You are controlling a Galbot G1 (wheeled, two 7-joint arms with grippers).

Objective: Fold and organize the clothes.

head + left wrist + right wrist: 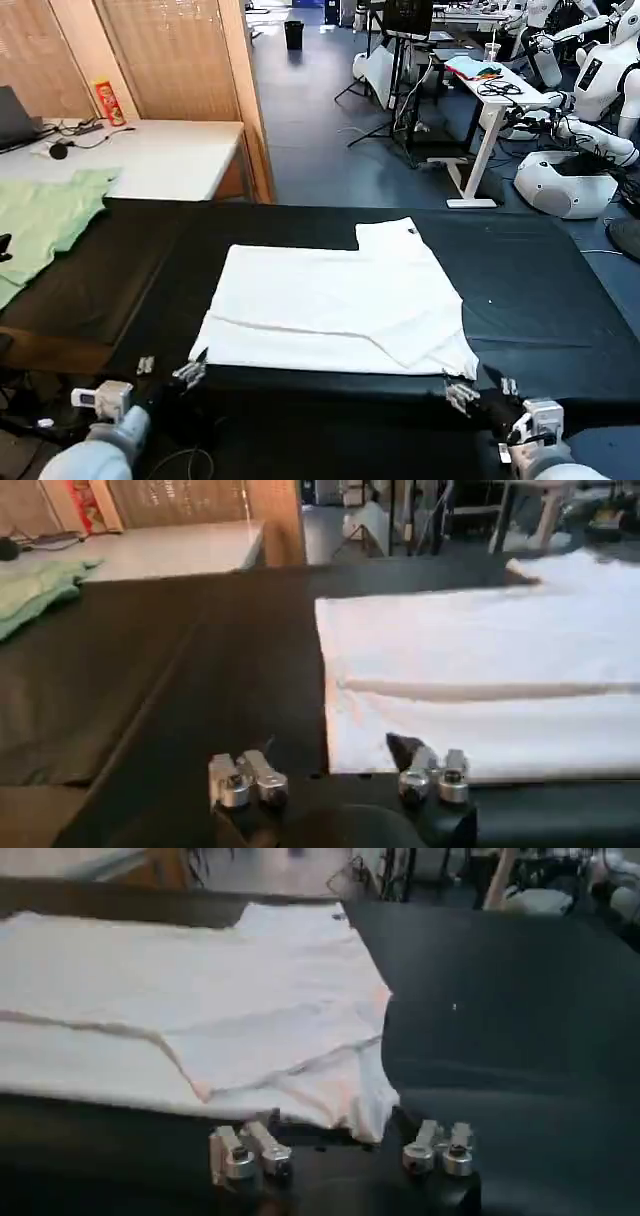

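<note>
Lying between grippers: folded T-shirt (335,305)

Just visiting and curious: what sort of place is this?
Probably a robotics lab: white robots stand in the back, desks carry cables, and a T-shirt lies on a black table.

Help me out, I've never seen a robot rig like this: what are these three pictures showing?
They show one moment from three cameras on a two-armed robot: one on its head, one on each wrist. A white T-shirt, partly folded, lies on a black table. The left gripper sits open at the shirt's near left corner, and the right gripper open at its near right corner. Neither holds anything. A pale green garment lies off to the left.
</note>
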